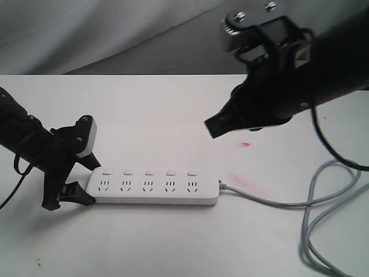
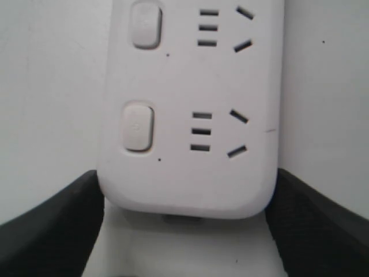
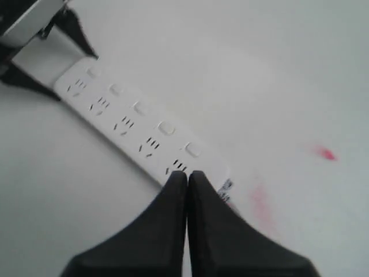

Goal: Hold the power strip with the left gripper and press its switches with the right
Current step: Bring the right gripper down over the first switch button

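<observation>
The slim black left arm (image 1: 23, 135) reaches in low from the left edge. Its black two-fingered left gripper (image 1: 87, 183), carrying a small pale grey block (image 1: 88, 137), has its fingers (image 2: 52, 231) pressed against both sides of the rounded end of the long white plastic power strip (image 2: 190, 86). The thick black right arm (image 1: 323, 63) slants down from the upper right. Its black two-fingered right gripper (image 1: 211, 128) hangs in the air, fingers (image 3: 155, 231) closed tip to tip.
</observation>
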{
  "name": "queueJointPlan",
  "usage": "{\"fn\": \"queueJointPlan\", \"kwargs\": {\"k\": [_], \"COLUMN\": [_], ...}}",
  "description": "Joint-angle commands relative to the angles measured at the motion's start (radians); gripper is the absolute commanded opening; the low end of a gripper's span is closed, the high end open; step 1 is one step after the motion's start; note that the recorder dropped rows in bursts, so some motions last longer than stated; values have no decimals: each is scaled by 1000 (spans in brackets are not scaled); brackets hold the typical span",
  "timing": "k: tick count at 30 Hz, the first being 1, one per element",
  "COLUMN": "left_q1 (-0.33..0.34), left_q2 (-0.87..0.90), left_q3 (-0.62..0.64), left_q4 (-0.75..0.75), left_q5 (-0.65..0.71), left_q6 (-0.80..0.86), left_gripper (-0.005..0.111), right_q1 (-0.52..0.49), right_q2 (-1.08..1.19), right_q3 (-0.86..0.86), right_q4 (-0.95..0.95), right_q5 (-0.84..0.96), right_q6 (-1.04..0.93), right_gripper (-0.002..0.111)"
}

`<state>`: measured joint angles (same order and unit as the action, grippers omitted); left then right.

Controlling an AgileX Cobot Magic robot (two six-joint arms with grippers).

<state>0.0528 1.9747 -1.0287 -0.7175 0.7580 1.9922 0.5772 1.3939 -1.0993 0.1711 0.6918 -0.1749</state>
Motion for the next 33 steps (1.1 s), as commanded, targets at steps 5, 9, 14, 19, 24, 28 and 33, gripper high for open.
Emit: {"fn": "queueJointPlan", "kwargs": {"k": [5,9,14,19,24,28,33], "left_q1": [-6,-6,-6,-6,-6,-6,-6], "left_q2": [4,4,4,4,4,4,4], "left_q3": [-7,-7,-7,-7,-7,-7,-7], "left_q4": [2,2,2,2,2,2,2], "left_q5": [6,6,6,6,6,6,6], "left_q6": [-1,-1,-1,-1,-1,-1,-1], "left_gripper": [40,40,40,40,40,40,40], "right_q1": [14,14,17,33,53,77,103], "right_q2": [342,510,633,688,707,707,707], "right_q3": [-371,-532,-619,-624,-624,-624,-624], "right_q4": [154,217,233,238,247,261,266], "right_q5": [253,300,309,220,138,130,114], "right_q6": [-358,-476,-559,-587,-589,-650,-682], "right_gripper": [0,0,0,0,0,2,21]}}
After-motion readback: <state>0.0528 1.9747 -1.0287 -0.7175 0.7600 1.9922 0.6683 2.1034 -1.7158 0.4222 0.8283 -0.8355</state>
